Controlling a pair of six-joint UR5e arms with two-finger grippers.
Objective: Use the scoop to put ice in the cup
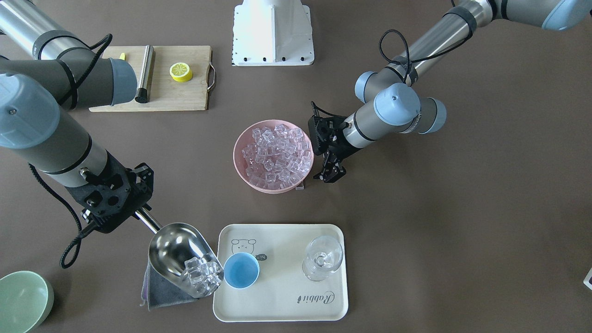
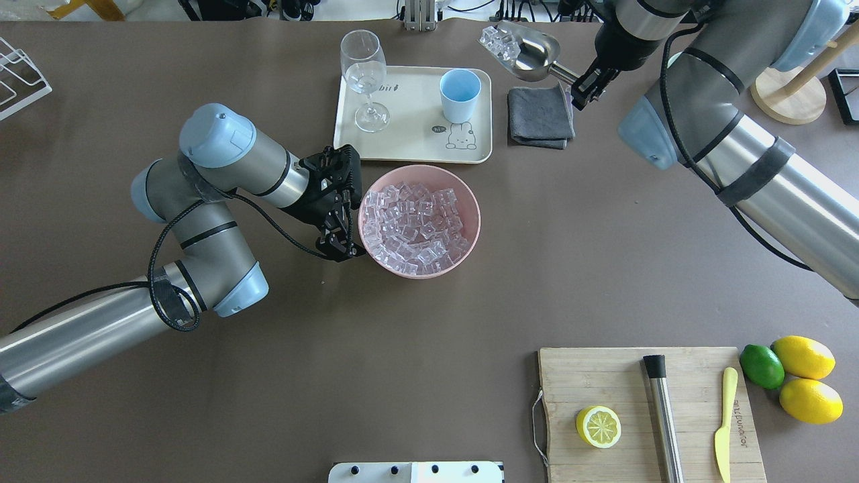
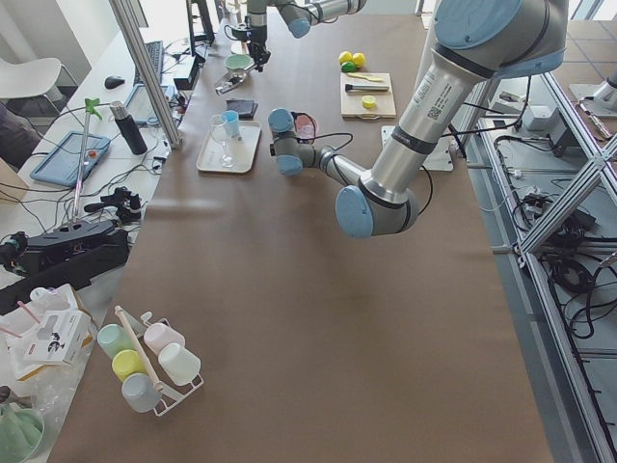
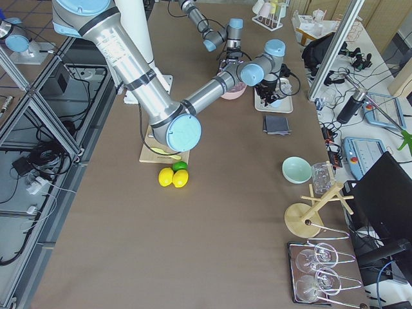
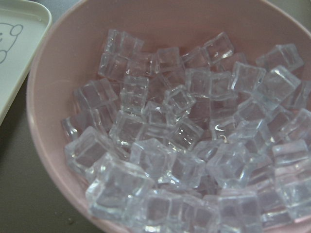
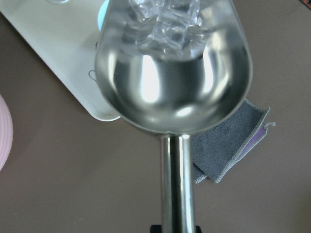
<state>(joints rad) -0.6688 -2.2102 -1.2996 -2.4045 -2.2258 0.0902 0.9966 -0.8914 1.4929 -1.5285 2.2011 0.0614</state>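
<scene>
My right gripper [image 1: 138, 213] is shut on the handle of the steel scoop [image 1: 178, 252]. The scoop hangs above the grey cloth, its open front right beside the light-blue cup [image 1: 241, 271]. Several ice cubes [image 1: 203, 274] lie at the scoop's front lip. The cup stands empty on the cream tray [image 1: 323, 305]. The right wrist view shows the scoop [image 6: 175, 82] with ice [image 6: 165, 24] at its far end. My left gripper [image 1: 329, 175] rests beside the pink bowl [image 1: 240, 159], which is full of ice [image 1: 277, 152]. Its fingers are open and hold nothing.
A clear stemmed glass [image 1: 322, 259] stands on the tray. A grey cloth [image 1: 159, 293] lies under the scoop. A pale green bowl [image 1: 23, 300] is at the table corner. A cutting board [image 1: 185, 97] holds a half lemon [image 1: 181, 71] and a steel cylinder [image 1: 145, 74]. One loose cube [image 1: 299, 187] lies by the pink bowl.
</scene>
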